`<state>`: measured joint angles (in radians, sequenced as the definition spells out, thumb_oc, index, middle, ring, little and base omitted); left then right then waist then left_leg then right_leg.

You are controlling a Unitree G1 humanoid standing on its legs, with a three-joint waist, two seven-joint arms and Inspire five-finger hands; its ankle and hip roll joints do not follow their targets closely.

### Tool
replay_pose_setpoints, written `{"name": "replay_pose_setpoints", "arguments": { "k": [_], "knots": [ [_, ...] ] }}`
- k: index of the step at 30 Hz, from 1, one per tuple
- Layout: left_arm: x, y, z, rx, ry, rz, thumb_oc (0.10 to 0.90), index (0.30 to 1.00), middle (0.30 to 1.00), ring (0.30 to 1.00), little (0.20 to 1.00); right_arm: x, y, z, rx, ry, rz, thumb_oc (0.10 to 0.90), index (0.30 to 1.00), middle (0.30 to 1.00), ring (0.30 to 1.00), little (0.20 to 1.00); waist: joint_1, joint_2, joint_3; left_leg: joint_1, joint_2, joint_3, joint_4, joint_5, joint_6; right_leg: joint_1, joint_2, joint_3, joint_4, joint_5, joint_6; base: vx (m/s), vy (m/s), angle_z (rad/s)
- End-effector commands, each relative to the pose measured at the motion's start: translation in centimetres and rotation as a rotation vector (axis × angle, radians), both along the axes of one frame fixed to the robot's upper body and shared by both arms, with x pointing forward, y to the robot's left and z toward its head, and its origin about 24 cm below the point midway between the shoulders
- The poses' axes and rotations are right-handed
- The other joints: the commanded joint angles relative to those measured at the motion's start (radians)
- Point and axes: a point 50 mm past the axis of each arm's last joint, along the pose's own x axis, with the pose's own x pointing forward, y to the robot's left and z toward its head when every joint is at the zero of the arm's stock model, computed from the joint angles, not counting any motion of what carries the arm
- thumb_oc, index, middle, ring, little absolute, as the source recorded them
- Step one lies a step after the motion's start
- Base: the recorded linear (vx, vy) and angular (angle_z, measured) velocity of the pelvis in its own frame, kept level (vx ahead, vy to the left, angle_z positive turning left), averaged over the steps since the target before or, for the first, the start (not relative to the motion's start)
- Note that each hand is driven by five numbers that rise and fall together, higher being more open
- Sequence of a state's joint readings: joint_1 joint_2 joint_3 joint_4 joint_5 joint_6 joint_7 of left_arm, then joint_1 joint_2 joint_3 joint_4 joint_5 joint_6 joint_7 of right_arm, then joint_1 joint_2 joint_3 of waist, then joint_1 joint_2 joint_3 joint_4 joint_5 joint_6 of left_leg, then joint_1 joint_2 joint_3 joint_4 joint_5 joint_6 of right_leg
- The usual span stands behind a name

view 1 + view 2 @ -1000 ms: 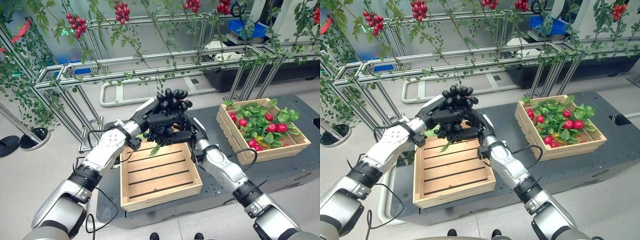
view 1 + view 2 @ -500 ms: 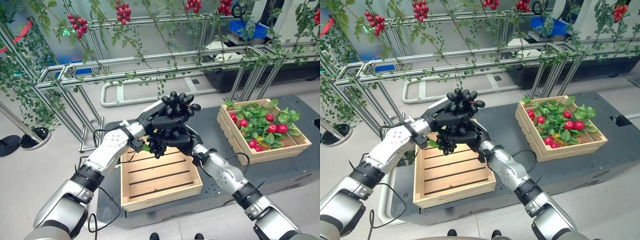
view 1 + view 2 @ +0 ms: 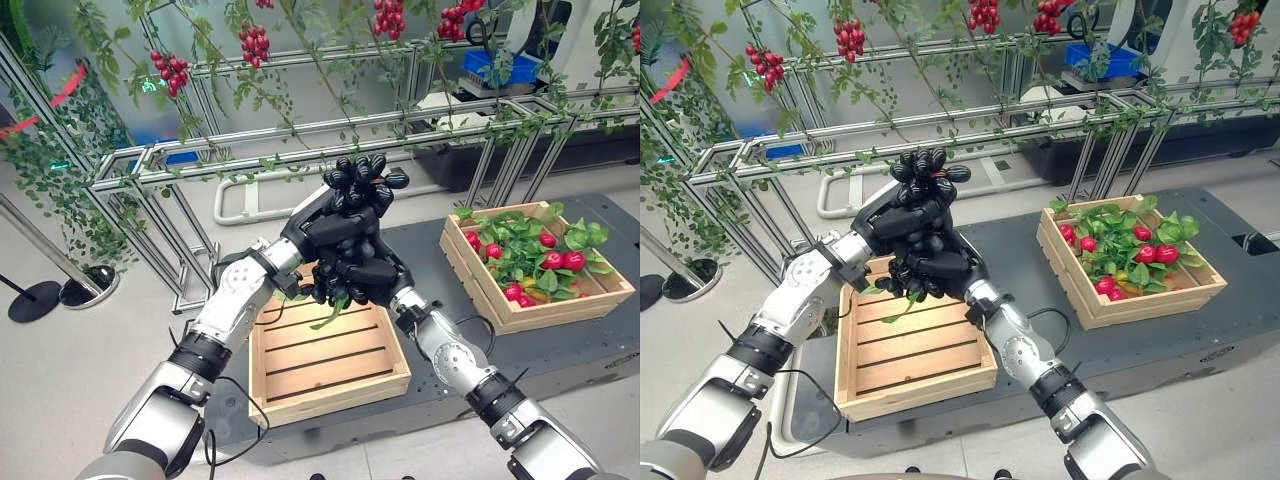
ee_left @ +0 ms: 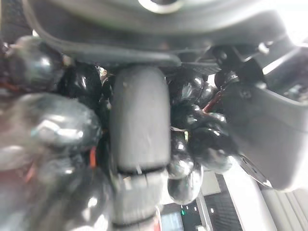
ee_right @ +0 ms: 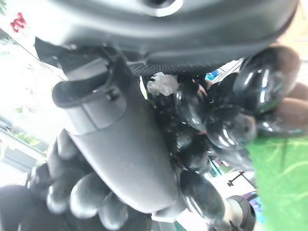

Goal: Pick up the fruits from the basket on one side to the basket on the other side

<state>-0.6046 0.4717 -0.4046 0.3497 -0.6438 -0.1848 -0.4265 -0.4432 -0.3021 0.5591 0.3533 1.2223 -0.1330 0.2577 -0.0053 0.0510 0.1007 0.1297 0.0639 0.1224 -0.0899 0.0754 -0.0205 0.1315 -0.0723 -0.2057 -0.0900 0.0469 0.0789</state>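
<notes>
A bunch of black grapes [image 3: 362,178] with a green leaf hangs in the air above the empty wooden crate [image 3: 335,392] on the left of the dark platform. My left hand [image 3: 325,225] is curled round the upper part of the bunch. My right hand [image 3: 372,275] clasps its lower part from below. In the left wrist view the thumb [image 4: 139,120] presses on glossy grapes [image 4: 202,139]. The right wrist view has a finger [image 5: 125,149] wrapped over the grapes [image 5: 226,125] beside a leaf [image 5: 279,168]. The right crate [image 3: 560,305] holds red fruits among green leaves.
An aluminium frame [image 3: 250,150] hung with vines and red berry clusters [image 3: 255,45] stands just behind the platform. The dark platform [image 3: 430,240] lies bare between the two crates. A round stand base [image 3: 90,285] sits on the floor at far left.
Both hands have raised the grape bunch higher above the left crate and slightly to the right. The whole view has also shifted a little.
</notes>
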Motion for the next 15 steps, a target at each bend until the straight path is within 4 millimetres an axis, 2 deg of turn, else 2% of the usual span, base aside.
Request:
{"name": "replay_pose_setpoints", "arguments": {
  "k": [1,4,5,6,7,15],
  "knots": [
    [2.3,-1.6,1.0,-0.055,0.009,0.024,0.435,0.352,0.352,0.352,0.352,0.6,4.0,10.2,0.4,-0.434,0.049,0.4,0.3,0.3,0.3,0.3,0.009,-0.037,-0.114,0.027,0.002,-0.01,0.003,-0.14,-0.015,0.038,-0.053,-0.028,0.003,-0.083,0.007,0.0,0.0,0.0],
    [2.5,-1.1,0.6,-0.072,0.025,0.059,0.453,0.38,0.38,0.38,0.38,0.7,3.9,10.0,0.399,-0.43,0.041,0.4,0.3,0.3,0.3,0.3,0.006,-0.037,-0.112,0.027,0.002,-0.006,0.003,-0.141,-0.015,0.036,-0.052,-0.025,0.003,-0.084,0.006,0.0,0.0,0.0],
    [2.6,-1.1,0.5,-0.074,0.029,0.067,0.472,0.408,0.408,0.408,0.408,0.7,3.9,10.0,0.398,-0.428,0.038,0.4,0.3,0.3,0.3,0.3,0.006,-0.037,-0.111,0.027,0.002,-0.006,0.003,-0.14,-0.014,0.036,-0.052,-0.024,0.003,-0.083,0.005,0.0,0.0,0.0],
    [2.6,-1.1,0.4,-0.076,0.034,0.078,0.569,0.554,0.554,0.554,0.554,0.7,3.9,10.0,0.397,-0.428,0.036,0.4,0.3,0.3,0.3,0.3,0.005,-0.038,-0.111,0.027,0.003,-0.005,0.003,-0.14,-0.014,0.035,-0.052,-0.024,0.003,-0.083,0.006,0.0,0.0,0.0],
    [2.7,-1.0,0.3,-0.081,0.046,0.101,0.8,0.9,0.9,0.9,0.9,0.8,3.9,10.0,0.393,-0.427,0.033,0.4,0.3,0.3,0.3,0.3,0.005,-0.037,-0.109,0.027,0.003,-0.005,0.003,-0.14,-0.014,0.035,-0.052,-0.023,0.003,-0.082,0.005,0.0,0.0,0.0],
    [3.2,0.6,0.5,-0.165,0.029,0.292,0.8,0.9,0.9,0.9,0.9,1.1,3.5,9.9,0.371,-0.412,-0.004,0.4,0.3,0.3,0.3,0.3,0.005,-0.044,-0.108,0.026,0.004,-0.005,0.003,-0.139,-0.014,0.033,-0.051,-0.022,0.003,-0.082,0.004,0.0,0.0,0.0]
  ]
}}
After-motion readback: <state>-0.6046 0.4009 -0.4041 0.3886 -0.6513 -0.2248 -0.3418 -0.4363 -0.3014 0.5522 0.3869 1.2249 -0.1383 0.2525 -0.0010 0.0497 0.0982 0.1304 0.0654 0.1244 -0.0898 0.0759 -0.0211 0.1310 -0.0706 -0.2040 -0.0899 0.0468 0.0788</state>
